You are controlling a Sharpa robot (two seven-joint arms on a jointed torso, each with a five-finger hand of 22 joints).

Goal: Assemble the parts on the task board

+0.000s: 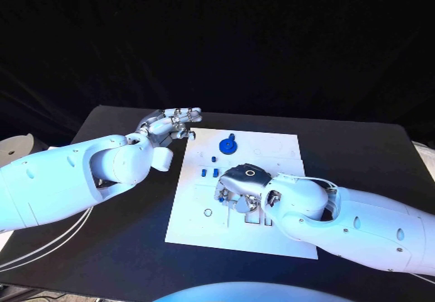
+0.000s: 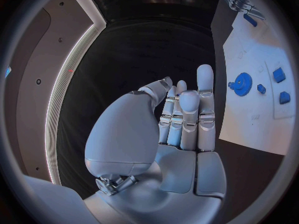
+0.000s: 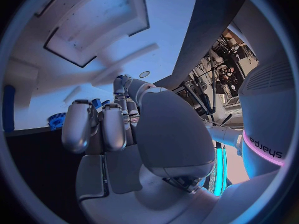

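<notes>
The white task board (image 1: 276, 151) lies in the middle of the black table. A blue gear (image 1: 227, 146) stands near its far edge, with small blue parts (image 1: 209, 172) a little nearer. My right hand (image 1: 243, 184) is low over the board's middle with its fingers curled down, and they pinch a small blue part (image 1: 220, 198) above the board. My left hand (image 1: 172, 126) hovers beyond the board's far left corner, fingers straight and together, holding nothing. In the left wrist view the board (image 2: 249, 114), the gear (image 2: 241, 79) and small blue parts (image 2: 278, 74) lie beside my left hand (image 2: 181, 119).
Slots and recesses (image 1: 258, 217) mark the board's near half, partly under my right arm. Bare black table (image 1: 363, 151) lies to the right of the board and in front of it. White cables (image 1: 36, 248) run along the table's left edge.
</notes>
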